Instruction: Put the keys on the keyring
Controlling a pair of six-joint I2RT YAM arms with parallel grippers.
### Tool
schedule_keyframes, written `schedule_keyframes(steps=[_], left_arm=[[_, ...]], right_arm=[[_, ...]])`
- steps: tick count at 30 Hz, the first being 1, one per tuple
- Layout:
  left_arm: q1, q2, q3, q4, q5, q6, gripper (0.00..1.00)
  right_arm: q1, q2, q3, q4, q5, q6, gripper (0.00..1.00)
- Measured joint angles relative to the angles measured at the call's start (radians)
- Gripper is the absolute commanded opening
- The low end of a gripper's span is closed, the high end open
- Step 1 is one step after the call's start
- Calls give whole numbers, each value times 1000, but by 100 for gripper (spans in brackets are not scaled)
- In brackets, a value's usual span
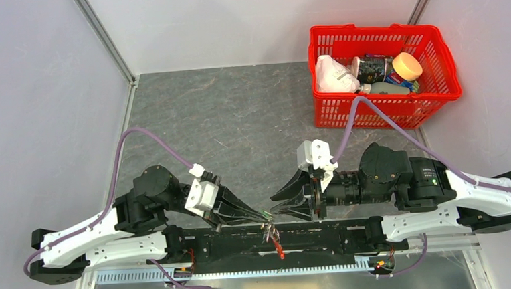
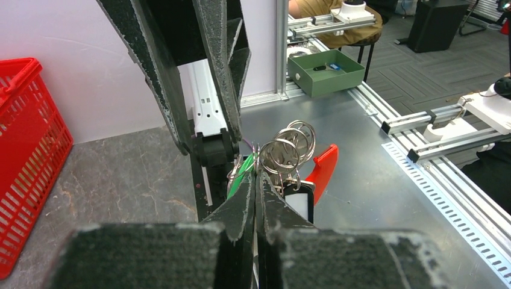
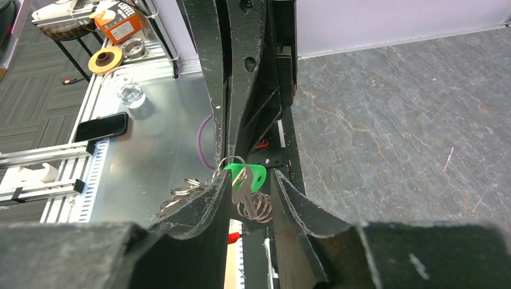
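My left gripper (image 1: 266, 215) (image 2: 256, 176) is shut on the keyring, of which the red part (image 2: 322, 170) (image 1: 280, 253) shows; the bunch hangs below the fingertips over the arms' base rail. Silvery split rings (image 2: 290, 146), a black-with-white tag (image 2: 299, 203) and a green tag (image 2: 243, 168) cluster at the tips. My right gripper (image 1: 275, 205) (image 3: 247, 179) is open, tip to tip with the left one. A silvery key (image 3: 241, 188) with the green tag (image 3: 254, 174) hangs between its fingers, touching neither.
A red plastic basket (image 1: 437, 96) (image 2: 27, 150) with a bag, bottles and a jar stands at the far right of the grey mat. The black base rail (image 1: 339, 233) runs under both grippers. White walls close the sides and back.
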Motion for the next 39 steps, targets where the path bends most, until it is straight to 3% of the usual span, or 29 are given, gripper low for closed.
schedule_keyframes(steps=[39], left_arm=[[0,-35,-22,-7,-101,0,2]], right_arm=[[0,36,5,8,-57,19,37]])
